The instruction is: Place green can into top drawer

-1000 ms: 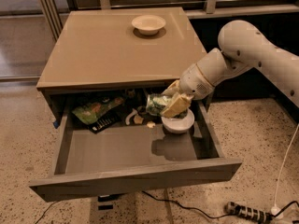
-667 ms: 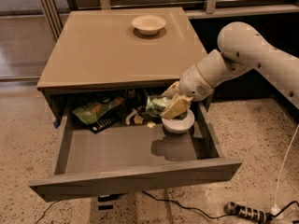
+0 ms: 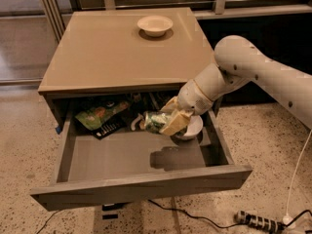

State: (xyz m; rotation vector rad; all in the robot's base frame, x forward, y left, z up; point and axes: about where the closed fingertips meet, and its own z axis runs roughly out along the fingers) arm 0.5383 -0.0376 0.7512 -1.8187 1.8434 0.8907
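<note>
The green can (image 3: 156,121), shiny green with silvery patches, lies sideways in my gripper (image 3: 171,119), held above the grey floor of the open top drawer (image 3: 141,182). The gripper's tan fingers (image 3: 176,123) are shut on the can's right part. The white arm reaches in from the right, over the drawer's right half. The can casts a shadow on the drawer floor below it.
A green crinkled snack bag (image 3: 99,114) and a dark object lie at the drawer's back left. A white bowl (image 3: 191,128) sits in the drawer behind the gripper. Another white bowl (image 3: 155,25) stands on the tan cabinet top (image 3: 112,52). A power strip (image 3: 258,222) lies on the floor.
The gripper with the can has shifted a little to the left and slightly lower over the drawer. Nothing else has moved.
</note>
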